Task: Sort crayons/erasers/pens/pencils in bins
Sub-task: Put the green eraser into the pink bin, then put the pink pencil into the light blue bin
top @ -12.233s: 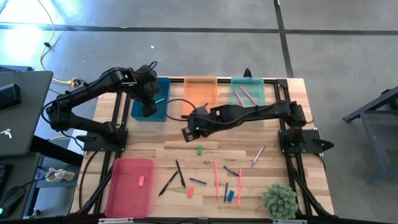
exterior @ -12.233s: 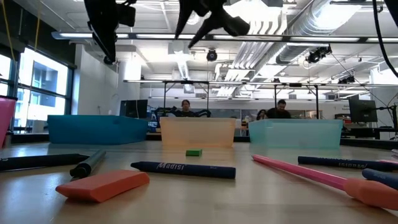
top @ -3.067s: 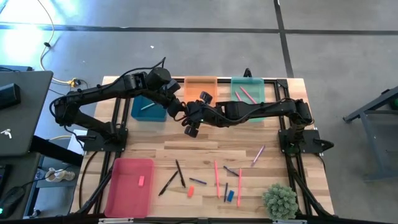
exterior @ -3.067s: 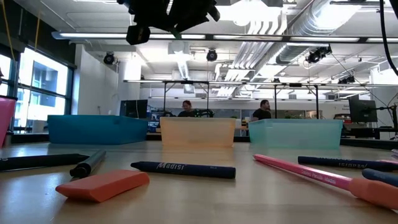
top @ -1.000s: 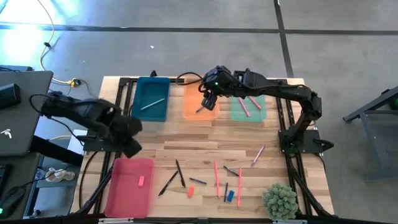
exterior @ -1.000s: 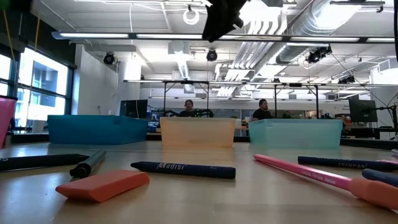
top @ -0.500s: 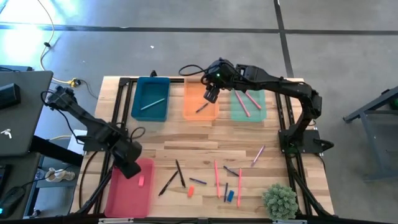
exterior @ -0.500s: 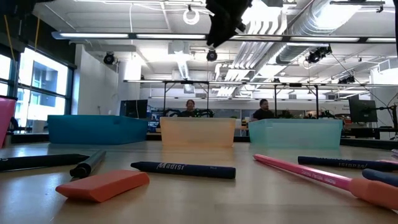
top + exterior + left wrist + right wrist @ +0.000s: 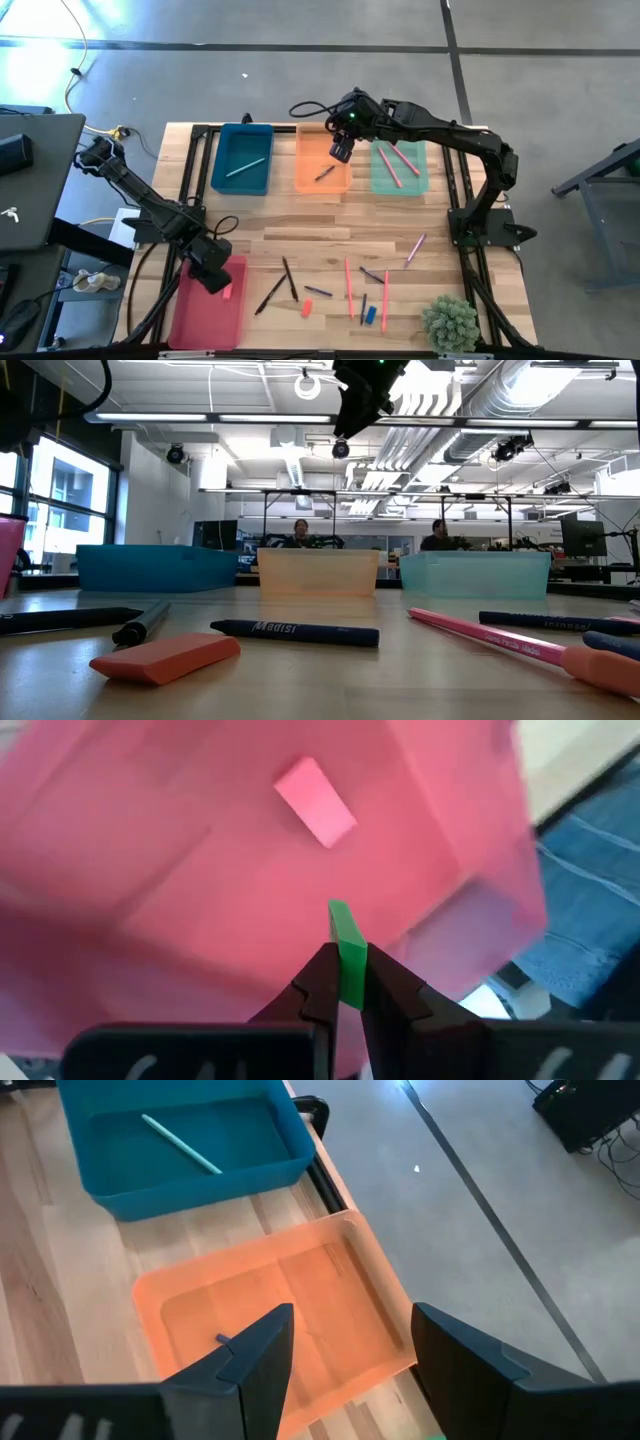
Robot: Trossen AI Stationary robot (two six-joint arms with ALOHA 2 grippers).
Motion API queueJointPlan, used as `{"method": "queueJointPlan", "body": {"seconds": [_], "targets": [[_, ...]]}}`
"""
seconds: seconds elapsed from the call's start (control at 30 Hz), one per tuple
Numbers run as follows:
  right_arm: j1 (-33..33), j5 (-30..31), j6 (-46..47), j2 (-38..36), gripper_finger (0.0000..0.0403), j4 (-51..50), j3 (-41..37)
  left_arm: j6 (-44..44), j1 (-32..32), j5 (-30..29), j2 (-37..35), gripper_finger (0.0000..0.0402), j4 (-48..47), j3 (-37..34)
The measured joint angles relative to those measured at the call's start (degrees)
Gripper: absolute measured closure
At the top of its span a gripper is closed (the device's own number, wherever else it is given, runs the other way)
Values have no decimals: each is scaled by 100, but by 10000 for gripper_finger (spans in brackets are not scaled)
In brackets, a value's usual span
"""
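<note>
Near edge of bench (image 9: 330,225), low view: orange eraser (image 9: 165,657) flat in foreground, dark blue crayon (image 9: 294,631) just behind it, long pink stick (image 9: 520,643) lying off to one side. In high view, loose sticks and small blocks scattered across near half of bench, beside a small green plant (image 9: 449,322) at near corner.

Pink-red bin (image 9: 195,310) at near left corner, pink eraser (image 9: 227,291) lying inside. Left end effector (image 9: 217,279) over that bin's far right part, clamped shut on green eraser (image 9: 347,948); wrist view shows green block upright between fingertips, above bin floor, pink eraser beyond it and apart.

Far row, left to right: teal-blue bin (image 9: 241,171) with one pale slim stick inside; orange bin (image 9: 310,178) with one short dark stick (image 9: 324,173); mint green bin (image 9: 412,180) with two pink sticks.

Right end effector (image 9: 341,150) raised above far part of orange bin, fingers partly open, nothing between them.

People visible in room behind bench, far off.
</note>
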Motion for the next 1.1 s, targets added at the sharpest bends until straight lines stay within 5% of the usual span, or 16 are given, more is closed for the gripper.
{"method": "queueJointPlan", "body": {"seconds": [0.4, 0.9, 1.1], "targets": [[4, 0, 8, 0, 206, -10, 0, -275, 2, 20, 0, 378, 326, -526], [22, -2, 598, 0, 206, -425, 0, 181, 2, -77, -1, 247, 564, -631], [22, -255, 984, 0, 206, -788, 0, 266, 19, 341, -22, 235, 573, -631]]}}
